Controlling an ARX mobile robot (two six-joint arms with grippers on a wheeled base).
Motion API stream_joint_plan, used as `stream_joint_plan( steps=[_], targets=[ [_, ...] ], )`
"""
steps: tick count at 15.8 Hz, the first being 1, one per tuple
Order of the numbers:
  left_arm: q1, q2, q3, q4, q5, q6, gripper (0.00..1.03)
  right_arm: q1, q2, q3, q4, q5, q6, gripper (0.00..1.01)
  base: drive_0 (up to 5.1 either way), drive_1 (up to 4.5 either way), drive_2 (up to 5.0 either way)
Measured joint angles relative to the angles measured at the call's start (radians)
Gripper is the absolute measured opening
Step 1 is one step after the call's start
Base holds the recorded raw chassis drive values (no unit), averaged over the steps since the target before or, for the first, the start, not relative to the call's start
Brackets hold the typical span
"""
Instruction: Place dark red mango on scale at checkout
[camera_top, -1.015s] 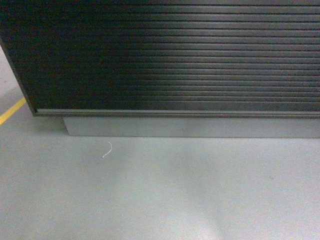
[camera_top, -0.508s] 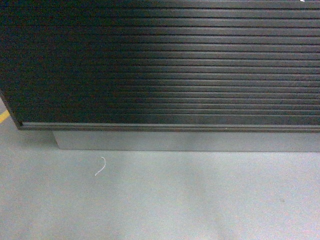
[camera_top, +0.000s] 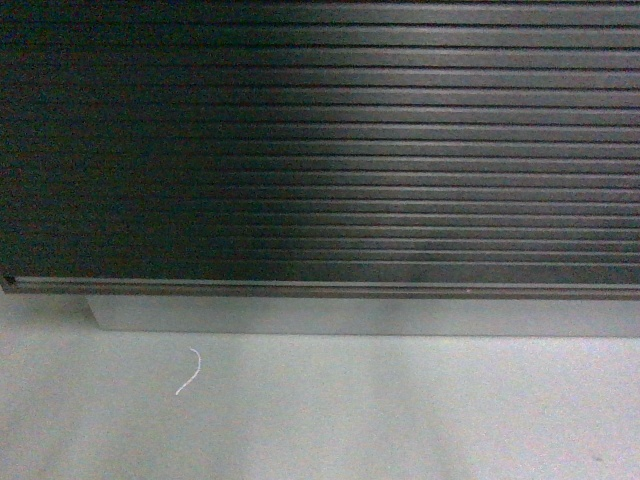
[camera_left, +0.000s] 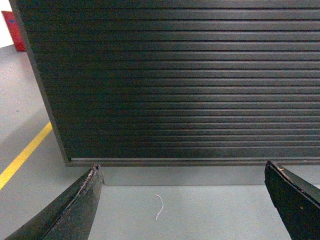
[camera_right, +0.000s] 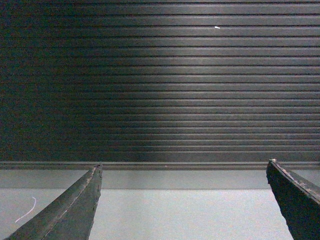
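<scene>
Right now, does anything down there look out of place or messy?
Only one small thing: a thin white curled scrap, like a bit of string, lies loose on the grey floor just in front of the counter. The counter's ribbed front looks straight and undamaged. Neither open gripper holds anything.

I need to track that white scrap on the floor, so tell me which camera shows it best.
The head view: the white scrap lies whole on the bare grey floor, just in front of the checkout plinth. The left wrist view also shows it whole, between the open left gripper fingers. The right wrist view catches it near the frame's left edge.
</scene>
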Motion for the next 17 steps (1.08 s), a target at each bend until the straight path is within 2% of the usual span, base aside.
stream_joint_plan(
  steps=[17],
  targets=[
    [0.0,0.0,0.0,0.002,0.0,0.0,0.98,0.0,0.0,0.0,0.002,0.0,0.0,0.98,0.0,2.89,-2.8]
  ],
)
